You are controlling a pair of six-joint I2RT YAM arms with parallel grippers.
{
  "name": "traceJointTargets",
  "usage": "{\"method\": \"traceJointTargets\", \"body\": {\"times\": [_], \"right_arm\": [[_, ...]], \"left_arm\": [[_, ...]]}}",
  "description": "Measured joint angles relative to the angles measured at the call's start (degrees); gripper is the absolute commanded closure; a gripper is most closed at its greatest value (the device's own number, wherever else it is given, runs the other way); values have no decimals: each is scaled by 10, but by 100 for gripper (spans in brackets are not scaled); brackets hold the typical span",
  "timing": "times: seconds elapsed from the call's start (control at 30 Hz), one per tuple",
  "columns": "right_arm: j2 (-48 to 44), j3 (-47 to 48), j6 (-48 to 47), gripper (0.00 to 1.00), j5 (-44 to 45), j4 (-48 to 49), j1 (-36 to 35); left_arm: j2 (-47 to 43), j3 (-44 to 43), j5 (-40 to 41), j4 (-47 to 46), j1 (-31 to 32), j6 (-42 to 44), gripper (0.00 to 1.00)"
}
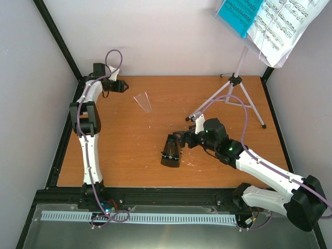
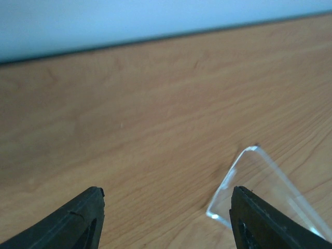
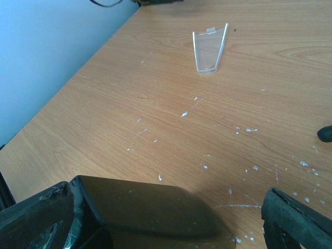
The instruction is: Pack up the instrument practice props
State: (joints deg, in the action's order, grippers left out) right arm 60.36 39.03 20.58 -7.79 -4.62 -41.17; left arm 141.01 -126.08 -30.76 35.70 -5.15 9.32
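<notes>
The small black pyramid metronome [image 1: 171,151] [image 3: 150,212] stands on the wooden table near its middle. My right gripper [image 1: 180,141] [image 3: 166,223] is open around it: the metronome rests against the left finger [image 3: 36,220], and a gap shows before the right finger [image 3: 298,223]. The silver tripod music stand [image 1: 236,85] stands at the back right. Its desk carries the teal folder [image 1: 238,13] and white sheet music [image 1: 284,23]. My left gripper [image 1: 118,85] [image 2: 166,220] hangs open at the back left, with nothing between its fingers.
A clear plastic cover [image 1: 143,102] [image 2: 264,179] [image 3: 209,49] lies on the table just right of the left gripper. A tripod foot [image 1: 190,118] [image 3: 326,134] reaches close to the right wrist. White specks dot the table [image 1: 129,155]. Black frame rails edge it.
</notes>
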Motion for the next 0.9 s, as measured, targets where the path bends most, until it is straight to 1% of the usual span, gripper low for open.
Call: {"method": "traceJointTargets", "body": {"times": [0.17, 0.4, 0.53, 0.7, 0.9], "right_arm": [[3, 0, 5, 4, 3, -3, 0], [19, 8, 15, 4, 7, -3, 0], [19, 10, 18, 4, 9, -3, 0], [32, 18, 20, 4, 9, -4, 0], [52, 27, 26, 5, 6, 4, 0]], "left_arm": [[45, -3, 11, 6, 0, 28, 37], [75, -54, 12, -13, 0, 74, 37], [79, -65, 6, -28, 0, 109, 38], [83, -65, -1, -26, 0, 154, 40], [86, -59, -31, -21, 0, 175, 41]]}}
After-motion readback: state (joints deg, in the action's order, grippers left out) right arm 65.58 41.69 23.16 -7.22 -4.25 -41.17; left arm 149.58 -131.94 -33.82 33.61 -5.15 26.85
